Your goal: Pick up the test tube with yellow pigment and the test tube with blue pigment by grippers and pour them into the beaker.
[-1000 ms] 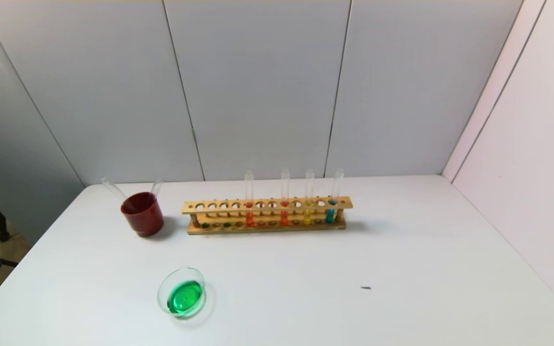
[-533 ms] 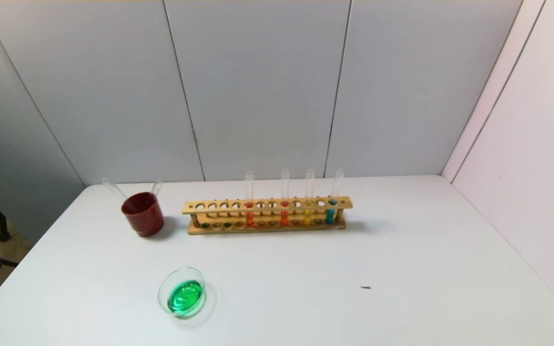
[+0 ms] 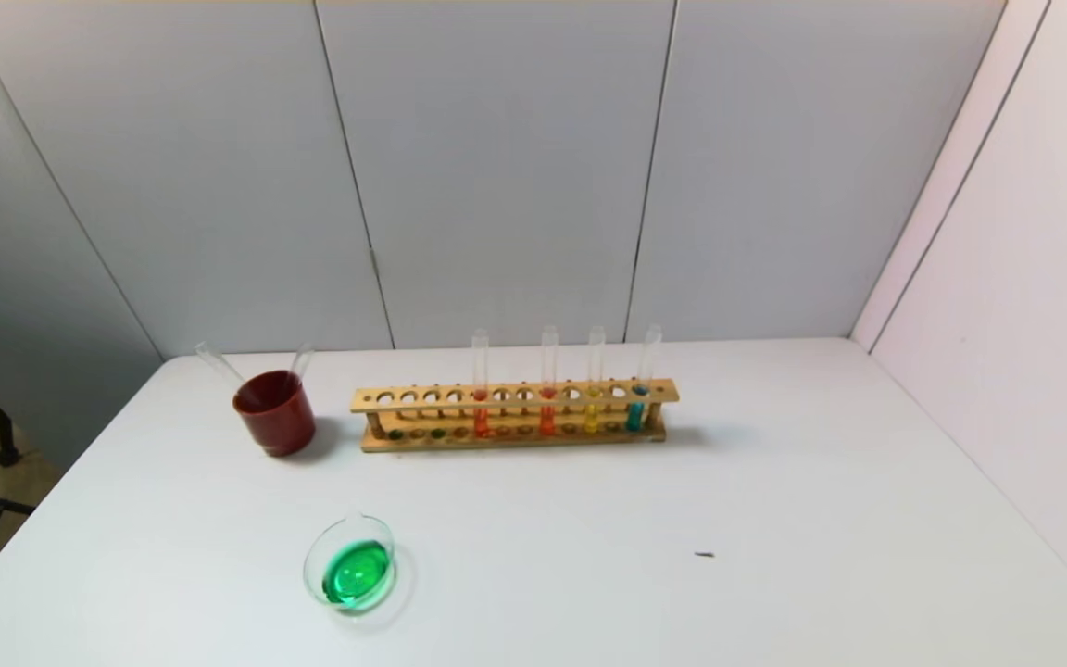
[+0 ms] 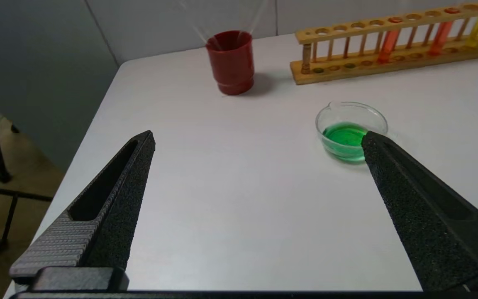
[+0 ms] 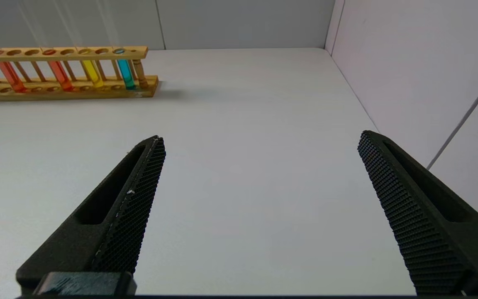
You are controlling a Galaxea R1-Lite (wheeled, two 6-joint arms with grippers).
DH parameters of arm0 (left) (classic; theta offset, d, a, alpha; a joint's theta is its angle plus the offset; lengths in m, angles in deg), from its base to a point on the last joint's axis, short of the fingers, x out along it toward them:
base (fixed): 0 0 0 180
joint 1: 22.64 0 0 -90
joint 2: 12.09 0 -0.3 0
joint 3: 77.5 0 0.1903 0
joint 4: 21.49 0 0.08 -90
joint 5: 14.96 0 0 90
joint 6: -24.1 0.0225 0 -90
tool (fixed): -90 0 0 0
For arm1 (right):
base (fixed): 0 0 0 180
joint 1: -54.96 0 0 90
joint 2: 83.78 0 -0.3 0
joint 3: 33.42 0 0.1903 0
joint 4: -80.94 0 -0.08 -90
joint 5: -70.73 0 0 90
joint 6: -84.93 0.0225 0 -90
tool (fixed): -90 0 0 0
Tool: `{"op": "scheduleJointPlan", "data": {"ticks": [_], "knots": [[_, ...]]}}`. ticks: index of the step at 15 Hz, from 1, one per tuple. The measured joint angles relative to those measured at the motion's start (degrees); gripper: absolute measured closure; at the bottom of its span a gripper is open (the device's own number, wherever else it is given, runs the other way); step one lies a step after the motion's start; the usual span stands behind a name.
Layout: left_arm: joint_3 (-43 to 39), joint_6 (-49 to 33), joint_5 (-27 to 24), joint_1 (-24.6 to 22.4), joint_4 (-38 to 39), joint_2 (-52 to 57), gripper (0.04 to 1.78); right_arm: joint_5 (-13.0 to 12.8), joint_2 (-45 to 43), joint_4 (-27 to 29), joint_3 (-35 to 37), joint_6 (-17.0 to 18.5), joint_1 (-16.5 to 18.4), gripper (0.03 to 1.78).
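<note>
Head view shows the beaker of green liquid at seven o'clock on the counter; two drained tubes lean in a red cup. Left claw and right claw hang spread, empty. Pouring appears finished; only parking seems left.

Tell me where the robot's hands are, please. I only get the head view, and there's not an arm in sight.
Observer: The left gripper hangs over the near left part of the table, wide open and empty.
Operator: And the other hand?
Observer: The right gripper is open and empty too, over the table's bare right side.
Operator: Is either one aimed at anything?
Observer: The left one faces the beaker of green liquid, which shows just past one of its fingers. The right one has the wooden rack ahead and off to the side.
</note>
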Motion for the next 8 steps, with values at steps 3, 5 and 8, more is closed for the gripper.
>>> {"op": "scheduleJointPlan", "data": {"ticks": [3, 5, 8], "knots": [[-1.43, -0.34, -0.99, 0.02, 0.63, 0.11, 0.07, 0.00, 0.00, 0.00, 0.00, 0.01, 0.00, 0.11], [-1.55, -3.45, -0.55, 0.02, 0.72, 0.13, 0.07, 0.00, 0.00, -0.02, 0.00, 0.01, 0.02, 0.11], [-1.62, -5.30, 1.11, 0.05, 1.11, 0.16, 0.07, 0.02, 0.00, 0.00, 0.00, 0.01, 0.02, 0.11]]}}
